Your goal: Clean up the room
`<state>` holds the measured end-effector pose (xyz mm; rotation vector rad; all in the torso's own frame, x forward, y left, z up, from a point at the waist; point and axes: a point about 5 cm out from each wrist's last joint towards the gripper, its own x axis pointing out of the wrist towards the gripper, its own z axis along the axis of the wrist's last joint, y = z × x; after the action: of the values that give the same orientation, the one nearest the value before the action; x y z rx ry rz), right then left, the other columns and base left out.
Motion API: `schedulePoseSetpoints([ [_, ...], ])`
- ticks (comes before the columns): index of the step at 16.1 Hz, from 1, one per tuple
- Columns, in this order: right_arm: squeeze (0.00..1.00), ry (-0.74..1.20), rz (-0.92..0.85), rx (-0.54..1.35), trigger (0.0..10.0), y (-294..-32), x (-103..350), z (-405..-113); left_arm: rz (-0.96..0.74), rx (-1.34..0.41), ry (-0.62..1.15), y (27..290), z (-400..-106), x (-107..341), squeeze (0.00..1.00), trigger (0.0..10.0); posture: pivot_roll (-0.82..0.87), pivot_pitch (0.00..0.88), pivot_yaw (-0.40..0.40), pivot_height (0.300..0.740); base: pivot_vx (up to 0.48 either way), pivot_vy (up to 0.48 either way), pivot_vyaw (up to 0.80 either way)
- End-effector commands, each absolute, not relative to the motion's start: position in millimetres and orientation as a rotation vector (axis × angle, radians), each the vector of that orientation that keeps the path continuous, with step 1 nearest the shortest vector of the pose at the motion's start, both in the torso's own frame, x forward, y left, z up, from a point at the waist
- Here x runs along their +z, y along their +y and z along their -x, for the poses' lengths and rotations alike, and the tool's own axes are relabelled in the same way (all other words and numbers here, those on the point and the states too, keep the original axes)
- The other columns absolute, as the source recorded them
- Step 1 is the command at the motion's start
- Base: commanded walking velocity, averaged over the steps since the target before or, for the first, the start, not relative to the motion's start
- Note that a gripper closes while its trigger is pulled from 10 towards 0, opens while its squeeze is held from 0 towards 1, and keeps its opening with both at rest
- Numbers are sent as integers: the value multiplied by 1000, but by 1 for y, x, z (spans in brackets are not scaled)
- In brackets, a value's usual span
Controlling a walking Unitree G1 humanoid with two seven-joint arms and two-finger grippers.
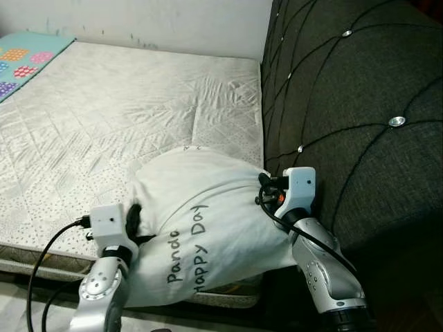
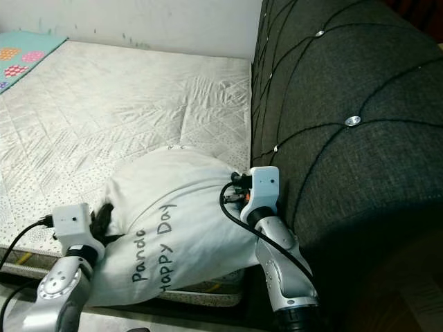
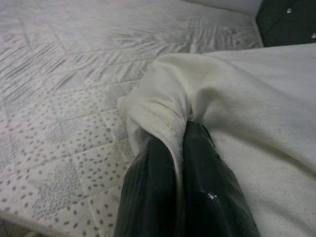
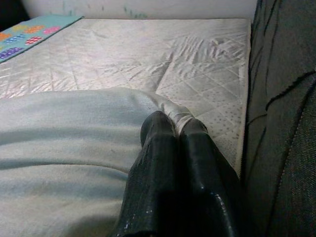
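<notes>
- White pillow [image 1: 197, 228] lies on the bed [image 1: 104, 117], between both claws.
- Left claw [image 3: 180, 148] and right claw [image 4: 177, 129] each pinch a pillow corner.
- Head views show its "Panda Happy Day" lettering.

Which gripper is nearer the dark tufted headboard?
Right. The right gripper pinches the white pillow beside the headboard; the left gripper grips the pillow's far side.

Bare quilted mattress [image 1: 104, 117] beside dark tufted headboard [image 1: 360, 104], perhaps white wall [image 1: 173, 21].

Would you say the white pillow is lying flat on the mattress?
No: the white pillow is gripped by both corners, left gripper and right gripper pinching it.
</notes>
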<state>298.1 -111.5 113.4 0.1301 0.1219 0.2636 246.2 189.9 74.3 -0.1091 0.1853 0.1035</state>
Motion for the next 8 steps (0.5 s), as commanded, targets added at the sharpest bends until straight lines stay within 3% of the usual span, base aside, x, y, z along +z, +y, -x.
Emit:
schedulePoseSetpoints([
  [1,0,-16,-112,181,10000,-138,143,-302,96,184,103,209,-254,93,0,10000,-94,0,-14,740,0,0,0],
  [4,0,22,-125,146,10000,-146,138,-302,61,242,109,230,-259,96,0,10000,-94,0,-14,740,0,0,0],
  [8,0,40,-47,139,10000,-151,136,-307,40,243,111,238,-271,101,0,10000,-101,0,-14,740,0,0,0],
])
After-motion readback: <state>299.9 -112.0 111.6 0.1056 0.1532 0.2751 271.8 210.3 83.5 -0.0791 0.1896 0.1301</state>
